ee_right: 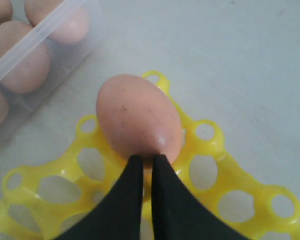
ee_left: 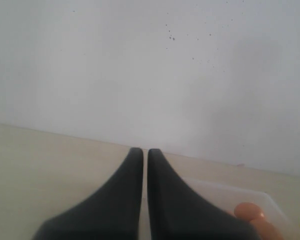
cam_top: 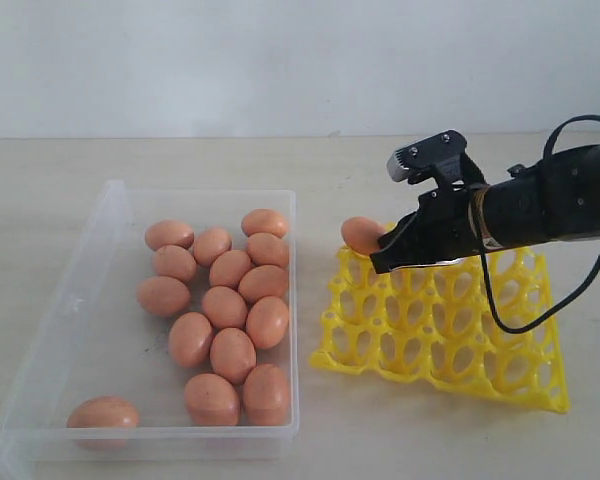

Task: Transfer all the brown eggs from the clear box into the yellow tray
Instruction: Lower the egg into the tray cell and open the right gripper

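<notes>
— Where is the right gripper point(cam_top: 377, 263)?

— Over the far left corner of the yellow tray point(cam_top: 328, 352), reaching in from the right. Its two black fingers are pressed together with only a slit between them, and nothing sits in that slit.

— And the egg point(cam_top: 360, 234)?

— It rests on its side on that corner cup, just ahead of the fingertips. In the right wrist view its near end meets the tips. Whether they truly touch it, I cannot tell.

— The rest?

— The other eggs point(cam_top: 224, 307), fifteen of them, lie in the clear box point(cam_top: 95, 320) to the left of the tray. Most are bunched toward its right side, and one sits alone in the near left corner.

— The left gripper point(ee_left: 141, 150)?

— It does not show in the exterior view. Its own camera shows the fingers pressed together too, holding nothing, aimed at a pale wall point(ee_left: 140, 65). A corner of the box with two eggs lies off to one side.
</notes>
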### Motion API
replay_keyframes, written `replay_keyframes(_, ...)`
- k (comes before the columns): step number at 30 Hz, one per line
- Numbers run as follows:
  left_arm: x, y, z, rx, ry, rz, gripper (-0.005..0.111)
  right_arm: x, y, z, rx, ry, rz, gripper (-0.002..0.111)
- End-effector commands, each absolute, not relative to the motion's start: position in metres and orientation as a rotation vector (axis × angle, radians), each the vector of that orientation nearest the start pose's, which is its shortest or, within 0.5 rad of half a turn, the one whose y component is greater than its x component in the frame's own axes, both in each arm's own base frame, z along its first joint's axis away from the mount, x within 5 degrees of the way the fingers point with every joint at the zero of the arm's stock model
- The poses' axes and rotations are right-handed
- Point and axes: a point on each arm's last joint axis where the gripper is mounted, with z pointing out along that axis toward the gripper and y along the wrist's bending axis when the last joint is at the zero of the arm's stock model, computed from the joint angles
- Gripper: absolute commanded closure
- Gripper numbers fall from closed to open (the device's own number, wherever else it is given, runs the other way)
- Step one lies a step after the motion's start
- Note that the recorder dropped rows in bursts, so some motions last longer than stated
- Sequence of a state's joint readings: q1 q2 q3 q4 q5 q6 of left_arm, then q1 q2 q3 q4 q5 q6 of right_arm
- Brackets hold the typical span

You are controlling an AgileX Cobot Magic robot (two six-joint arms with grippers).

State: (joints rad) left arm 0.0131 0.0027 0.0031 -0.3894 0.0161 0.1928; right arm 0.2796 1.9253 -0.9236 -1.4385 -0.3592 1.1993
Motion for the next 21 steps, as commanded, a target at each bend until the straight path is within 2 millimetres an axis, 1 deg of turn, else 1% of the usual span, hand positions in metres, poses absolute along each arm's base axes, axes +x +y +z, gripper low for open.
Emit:
replay_keyframes(1,0.056,0.001,0.213,-0.17,1.476,-0.162,0.103,0.327,0.122,0.104,-0.841,2.413,0.387,0.108)
replay_keyframes(2,0.056,0.001,0.213,-0.17,1.476,-0.162,0.103,0.325,0.123,0.103,-0.811,2.438,0.427,0.108)
replay_keyframes(4,0.056,0.001,0.213,-0.17,1.476,-0.162,0.103,0.322,0.126,0.105,-0.811,2.44,0.488,0.108)
replay_keyframes(7,0.056,0.001,0.213,-0.17,1.476,-0.162,0.103,0.318,0.132,0.113,-0.833,2.412,0.579,0.108)
replay_keyframes(10,0.056,0.001,0.213,-0.17,1.476,-0.162,0.103,0.317,0.132,0.131,-0.811,2.372,0.59,0.108)
replay_keyframes(14,0.056,0.001,0.213,-0.17,1.476,-0.162,0.103,0.313,0.128,0.158,-0.755,2.318,0.538,0.109)
replay_keyframes(16,0.056,0.001,0.213,-0.17,1.476,-0.162,0.103,0.312,0.127,0.165,-0.713,2.314,0.556,0.109)
replay_keyframes(17,0.056,0.001,0.213,-0.17,1.476,-0.162,0.103,0.311,0.128,0.166,-0.696,2.324,0.581,0.109)
replay_keyframes(19,0.056,0.001,0.213,-0.17,1.476,-0.162,0.103,0.309,0.132,0.164,-0.719,2.323,0.612,0.109)
replay_keyframes(21,0.056,0.001,0.213,-0.17,1.476,-0.162,0.103,0.31,0.134,0.16,-0.716,2.335,0.56,0.109)
